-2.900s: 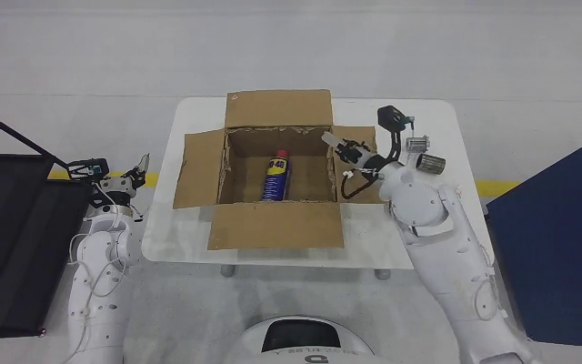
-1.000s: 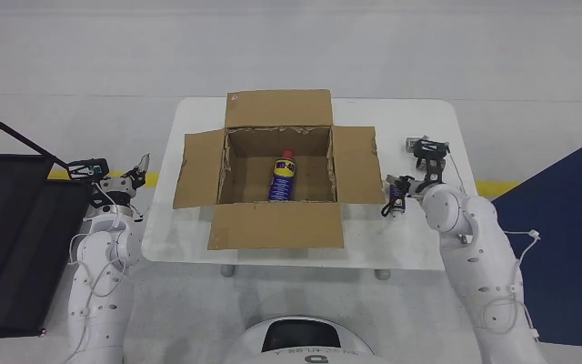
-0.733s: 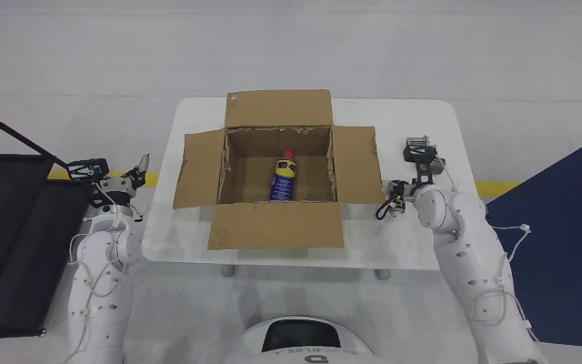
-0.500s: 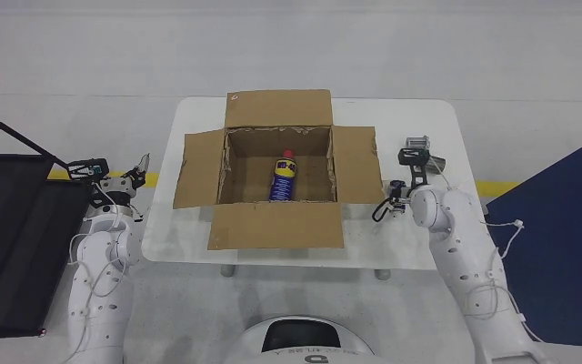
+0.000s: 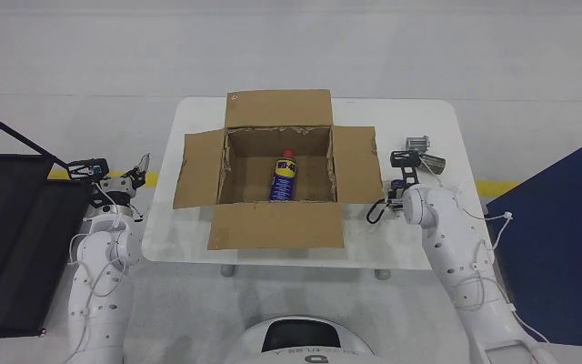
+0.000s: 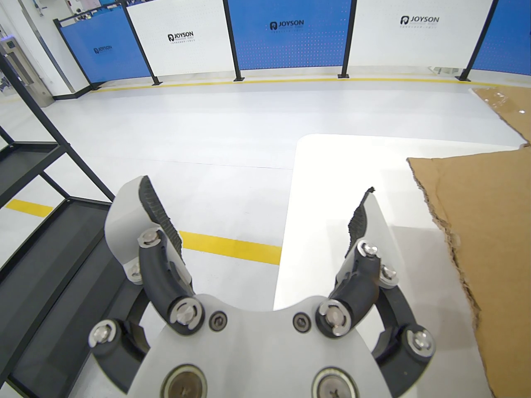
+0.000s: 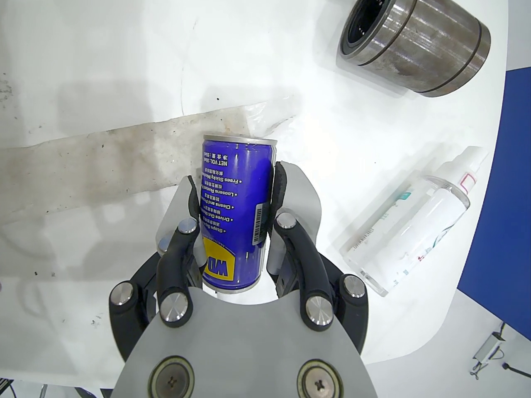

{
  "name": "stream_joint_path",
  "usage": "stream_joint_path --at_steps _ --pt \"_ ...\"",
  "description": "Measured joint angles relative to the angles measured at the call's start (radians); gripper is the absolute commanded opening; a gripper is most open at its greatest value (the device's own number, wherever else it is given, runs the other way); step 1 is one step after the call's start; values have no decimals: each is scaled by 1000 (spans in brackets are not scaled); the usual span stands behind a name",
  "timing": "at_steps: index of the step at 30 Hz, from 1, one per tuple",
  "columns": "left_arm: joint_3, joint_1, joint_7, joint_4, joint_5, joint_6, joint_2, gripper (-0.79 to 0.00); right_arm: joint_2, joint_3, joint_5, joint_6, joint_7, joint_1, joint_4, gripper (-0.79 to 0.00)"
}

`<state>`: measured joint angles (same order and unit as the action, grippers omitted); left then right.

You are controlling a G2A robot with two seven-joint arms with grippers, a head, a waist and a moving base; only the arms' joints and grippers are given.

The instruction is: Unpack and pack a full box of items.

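Note:
The open cardboard box [image 5: 278, 225] stands mid-table with a blue spray can [image 5: 283, 177] lying inside. My right gripper [image 5: 396, 189] [image 7: 235, 173] is over the white table [image 5: 427, 237], just right of the box's right flap, and is closing on a small blue can [image 7: 236, 213]. I cannot tell whether the can's far end touches the table. A steel bearing sleeve [image 7: 415, 39] [image 5: 416, 143] and a clear bottle [image 7: 410, 234] [image 5: 435, 164] lie beside it. My left gripper [image 6: 257, 209] [image 5: 141, 168] hangs open and holds nothing, off the table's left edge.
A black rack [image 5: 23, 237] stands left of the table, close to my left arm. A blue panel [image 5: 546, 227] is at the right. A strip of worn tape [image 7: 124, 155] crosses the tabletop under the small can. The box's flaps [image 5: 198, 168] lie spread outward.
My right arm left the box's right flap, moved empty out over the table's right side, then came down and began closing on the small blue can. The left arm has not moved.

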<state>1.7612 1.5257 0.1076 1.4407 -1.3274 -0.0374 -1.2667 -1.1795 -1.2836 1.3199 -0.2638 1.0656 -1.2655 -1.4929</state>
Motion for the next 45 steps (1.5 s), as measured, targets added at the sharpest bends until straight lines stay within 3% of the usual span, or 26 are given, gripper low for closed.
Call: stream_joint_path --at_steps 1,2,3,8,14,21,26,31,35,45 --pt "0 0 0 0 0 0 0 0 -1 4 3 0 0 3 4 -554" --pt "0 0 0 0 0 0 0 0 -2 6 3 2 -1 6 6 -711" --pt "0 0 0 0 0 0 0 0 -3 5 -5 6 -4 7 4 -785" --pt "0 0 0 0 0 0 0 0 1 -55 -84 40 -19 -25 -59 -785" --pt "0 0 0 0 0 0 0 0 14 -205 -218 65 -79 -130 -204 -785" --pt "0 0 0 0 0 0 0 0 10 -440 -619 138 -258 -301 -412 -785" --pt "0 0 0 0 0 0 0 0 4 -480 -876 223 -295 -342 -477 -785" --pt "0 0 0 0 0 0 0 0 2 -368 -876 243 -284 -301 -561 -785" --pt "0 0 0 0 0 0 0 0 -5 -206 -745 148 -281 -210 -588 -785" --pt "0 0 0 0 0 0 0 0 -65 247 -485 -146 -257 141 -302 -785"
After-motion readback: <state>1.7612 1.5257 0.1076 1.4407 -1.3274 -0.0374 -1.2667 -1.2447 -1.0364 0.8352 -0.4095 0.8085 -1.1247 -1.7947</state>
